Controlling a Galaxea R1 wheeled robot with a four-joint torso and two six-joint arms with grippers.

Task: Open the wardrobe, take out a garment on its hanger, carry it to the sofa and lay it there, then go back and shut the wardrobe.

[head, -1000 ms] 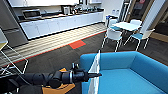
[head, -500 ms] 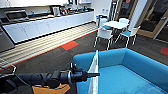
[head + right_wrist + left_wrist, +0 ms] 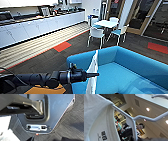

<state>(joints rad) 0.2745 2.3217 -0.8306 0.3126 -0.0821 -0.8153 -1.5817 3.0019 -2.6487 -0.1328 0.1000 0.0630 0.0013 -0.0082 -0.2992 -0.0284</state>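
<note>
Blue sofa (image 3: 140,67) lies just past and below the left pincer (image 3: 96,74), arm nearest. Shirt (image 3: 93,72) hangs edge-on right at the tip, over the sofa's near arm; thin, soft, light, prob. will sag and fold once laid. Hanger (image 3: 136,117) is stiff, slim, white; shirt collar sits on it in the wrist view. Best hold is near the hook. Pincer looks clamped on hanger, though fingers hard to see.

The blue sofa (image 3: 140,67) blocks from 12 to 3 o'clock, the hanging garment (image 3: 93,72) before its arm; dark floor (image 3: 47,60) lies open toward 10 o'clock.
</note>
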